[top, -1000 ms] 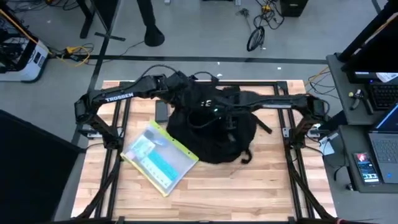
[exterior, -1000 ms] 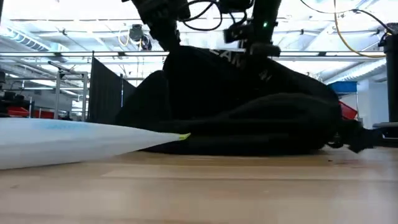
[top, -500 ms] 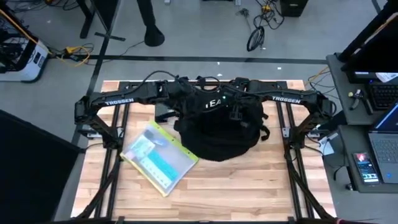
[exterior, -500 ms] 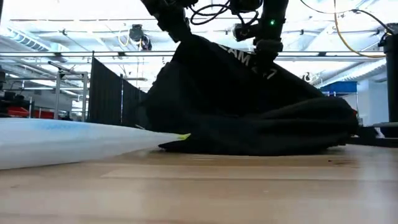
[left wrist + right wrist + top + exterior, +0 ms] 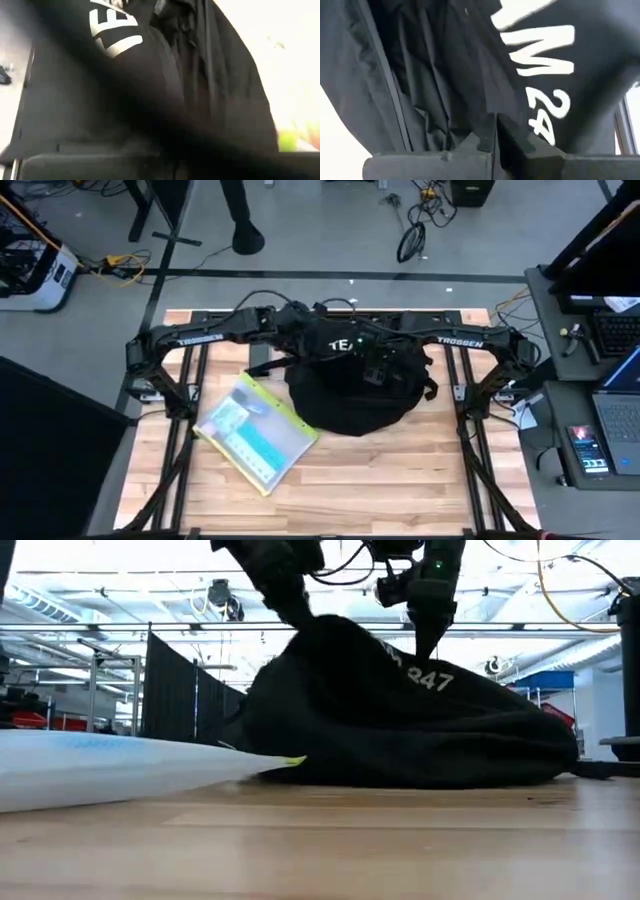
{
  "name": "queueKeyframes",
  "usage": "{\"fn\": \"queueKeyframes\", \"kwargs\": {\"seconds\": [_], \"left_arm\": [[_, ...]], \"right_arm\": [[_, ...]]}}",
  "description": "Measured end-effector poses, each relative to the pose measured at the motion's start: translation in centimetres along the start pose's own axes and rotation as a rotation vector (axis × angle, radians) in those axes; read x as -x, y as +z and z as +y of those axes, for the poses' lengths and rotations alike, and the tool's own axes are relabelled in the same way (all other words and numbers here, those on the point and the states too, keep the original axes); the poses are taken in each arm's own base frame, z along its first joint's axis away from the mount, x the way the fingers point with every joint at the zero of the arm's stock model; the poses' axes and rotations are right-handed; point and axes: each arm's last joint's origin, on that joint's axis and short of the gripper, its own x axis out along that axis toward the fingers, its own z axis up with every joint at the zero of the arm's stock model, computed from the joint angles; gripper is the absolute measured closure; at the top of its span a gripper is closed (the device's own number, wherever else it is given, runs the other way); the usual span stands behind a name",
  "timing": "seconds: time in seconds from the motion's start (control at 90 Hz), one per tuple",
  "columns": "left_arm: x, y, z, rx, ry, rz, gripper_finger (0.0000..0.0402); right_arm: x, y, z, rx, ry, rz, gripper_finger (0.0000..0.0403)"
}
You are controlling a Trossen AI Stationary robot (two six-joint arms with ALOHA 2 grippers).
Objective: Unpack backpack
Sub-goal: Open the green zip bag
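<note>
Arms stretched inward, both jaws pinching the backpack (image 5: 350, 385) top, left gripper (image 5: 297, 323), right gripper (image 5: 378, 358).

Both arms reach inward from the desk's two sides and meet over the top of the backpack (image 5: 350, 385). The left gripper (image 5: 296, 323) pinches the fabric at its upper left, jaws closed on it. The right gripper (image 5: 378, 360) grips the fabric beside the white lettering, jaws closed.

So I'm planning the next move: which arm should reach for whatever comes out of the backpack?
Probably the left. Both grippers grip the backpack top, but the left gripper is nearer the plastic pouch; the right gripper is farther.
</note>
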Motion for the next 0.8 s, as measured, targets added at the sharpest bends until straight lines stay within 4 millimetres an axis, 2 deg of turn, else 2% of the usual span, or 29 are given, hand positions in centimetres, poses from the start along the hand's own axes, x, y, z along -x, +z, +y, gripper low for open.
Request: {"fn": "queueKeyframes", "kwargs": {"seconds": [0.133, 0.244, 0.344, 0.433, 0.533, 0.656, 0.733, 0.8], "left_arm": [[-3.0, -0.2, 0.7, 0.011, -0.023, 0.008, 0.0288], [-4.8, -1.3, 0.6, 0.041, -0.057, 0.106, 0.0241], [-4.3, -2.4, 0.1, 0.149, -0.089, 0.230, 0.0211], [-2.8, -3.3, -0.5, 0.244, -0.108, 0.337, 0.0198], [-0.8, -3.1, -1.2, 0.324, -0.096, 0.349, 0.0194], [0.0, -2.9, -1.8, 0.378, -0.089, 0.345, 0.0194], [-0.1, -3.1, -2.2, 0.407, -0.090, 0.366, 0.0194], [-0.3, -3.7, -2.7, 0.453, -0.094, 0.423, 0.0194]], "right_arm": [[-1.1, -0.6, -0.6, -0.018, -0.008, 0.045, 0.0403], [-2.9, -1.2, -0.9, -0.033, -0.014, 0.076, 0.0403], [-4.7, -1.2, 0.0, -0.031, 0.058, 0.017, 0.0403], [-6.1, -0.8, 1.5, 0.005, 0.181, -0.105, 0.0403], [-7.2, -0.1, 3.1, 0.075, 0.252, -0.290, 0.0403], [-9.3, 0.3, 4.2, 0.134, 0.256, -0.494, 0.0403], [-11.4, -0.2, 4.0, 0.130, 0.247, -0.473, 0.0403], [-13.3, -1.6, 3.6, 0.140, 0.231, -0.348, 0.0403]]}}
